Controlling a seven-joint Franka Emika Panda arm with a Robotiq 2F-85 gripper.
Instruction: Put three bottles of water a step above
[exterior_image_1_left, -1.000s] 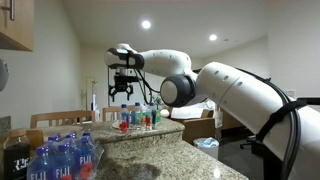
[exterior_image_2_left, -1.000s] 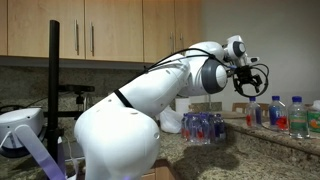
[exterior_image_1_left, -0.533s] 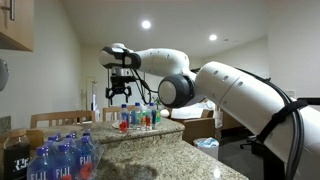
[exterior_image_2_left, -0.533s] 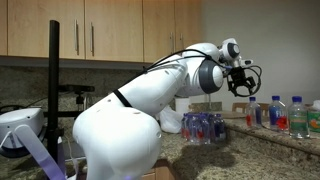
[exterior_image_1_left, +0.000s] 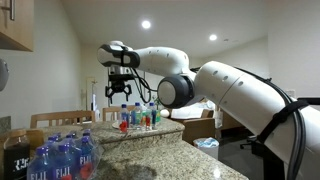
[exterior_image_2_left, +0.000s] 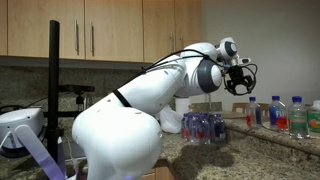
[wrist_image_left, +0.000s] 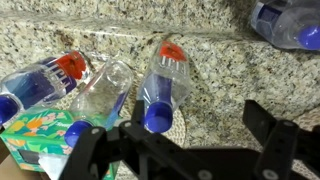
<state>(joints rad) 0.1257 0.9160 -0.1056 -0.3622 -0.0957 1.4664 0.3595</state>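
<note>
My gripper (exterior_image_1_left: 121, 92) (exterior_image_2_left: 241, 78) hangs open and empty in the air above the raised granite ledge (exterior_image_1_left: 150, 131) (exterior_image_2_left: 290, 138). Several water bottles with blue caps (exterior_image_1_left: 141, 116) (exterior_image_2_left: 275, 112) stand on that ledge below it. In the wrist view the open fingers (wrist_image_left: 185, 142) frame mostly bare granite (wrist_image_left: 225, 90). A bottle with a blue cap and red-marked label (wrist_image_left: 165, 85) stands in the left part of the gap. A clearer bottle (wrist_image_left: 100, 95) and another labelled one (wrist_image_left: 45, 80) stand further left.
A shrink-wrapped pack of water bottles (exterior_image_1_left: 60, 158) (exterior_image_2_left: 205, 127) sits on the lower countertop. A teal tissue box (wrist_image_left: 35, 135) is beside the bottles. Another bottle (wrist_image_left: 290, 22) lies at the wrist view's top right. Wooden cabinets (exterior_image_2_left: 110, 35) line the wall.
The gripper has drifted a little sideways away from the bottles on the ledge. It stays open and empty; the bottles have not moved.
</note>
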